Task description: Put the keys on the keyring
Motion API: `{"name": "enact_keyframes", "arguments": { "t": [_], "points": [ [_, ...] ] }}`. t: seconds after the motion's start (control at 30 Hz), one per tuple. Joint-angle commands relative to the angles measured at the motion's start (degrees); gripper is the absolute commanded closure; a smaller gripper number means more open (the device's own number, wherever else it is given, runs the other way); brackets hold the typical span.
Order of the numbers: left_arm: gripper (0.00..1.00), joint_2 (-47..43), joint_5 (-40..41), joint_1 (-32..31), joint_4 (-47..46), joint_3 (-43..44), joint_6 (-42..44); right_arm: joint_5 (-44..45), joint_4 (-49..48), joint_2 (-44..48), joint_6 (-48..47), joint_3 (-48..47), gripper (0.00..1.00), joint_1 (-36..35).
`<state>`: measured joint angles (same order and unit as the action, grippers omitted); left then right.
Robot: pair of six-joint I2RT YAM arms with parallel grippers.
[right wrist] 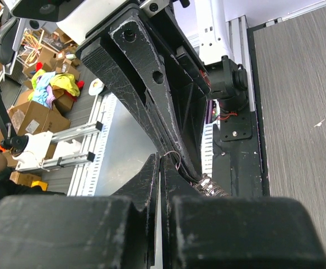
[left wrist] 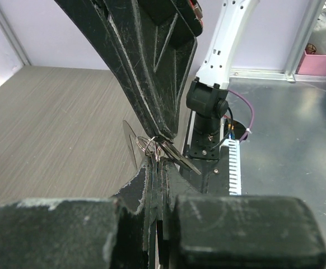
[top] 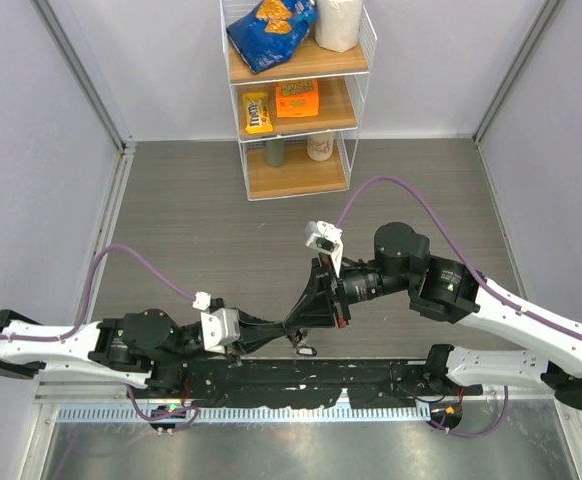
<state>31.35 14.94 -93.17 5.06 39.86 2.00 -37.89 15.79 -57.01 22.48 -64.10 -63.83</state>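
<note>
Grey wood-grain surface (top: 191, 220), lilac walls (top: 31, 150), snack shelf (top: 296, 175) behind; left tool (left wrist: 156, 167) and right tool (right wrist: 160, 165) both squeezed shut at the keys (left wrist: 178, 158).

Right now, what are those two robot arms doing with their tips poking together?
The two arms meet tip to tip. The left end effector and right end effector are both shut, with a thin wire ring and a silver key pinched where they meet. They seem to be threading the key on; whether it is on yet, I cannot tell.
</note>
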Motion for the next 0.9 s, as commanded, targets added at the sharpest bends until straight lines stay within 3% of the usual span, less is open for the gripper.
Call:
{"name": "enact_keyframes", "arguments": {
  "t": [0.0,0.17,0.6,0.87],
  "points": [
    [1.00,0.3,8.4,0.4,-2.6,2.0,1.1,-1.0,-3.5,0.1,2.0,-2.5,0.94,-1.6],
    [1.00,-0.6,14.5,0.4,-4.7,0.5,1.5,0.4,-4.7,0.2,2.8,-1.5,0.95,-2.2],
    [0.99,1.6,17.5,0.4,-9.3,-0.3,3.1,7.0,-9.5,2.3,3.9,1.8,0.95,-3.3],
    [0.80,0.3,14.2,0.4,-9.7,-1.4,1.1,9.1,-8.3,2.9,2.7,0.5,0.95,-3.3]
  ]
}}
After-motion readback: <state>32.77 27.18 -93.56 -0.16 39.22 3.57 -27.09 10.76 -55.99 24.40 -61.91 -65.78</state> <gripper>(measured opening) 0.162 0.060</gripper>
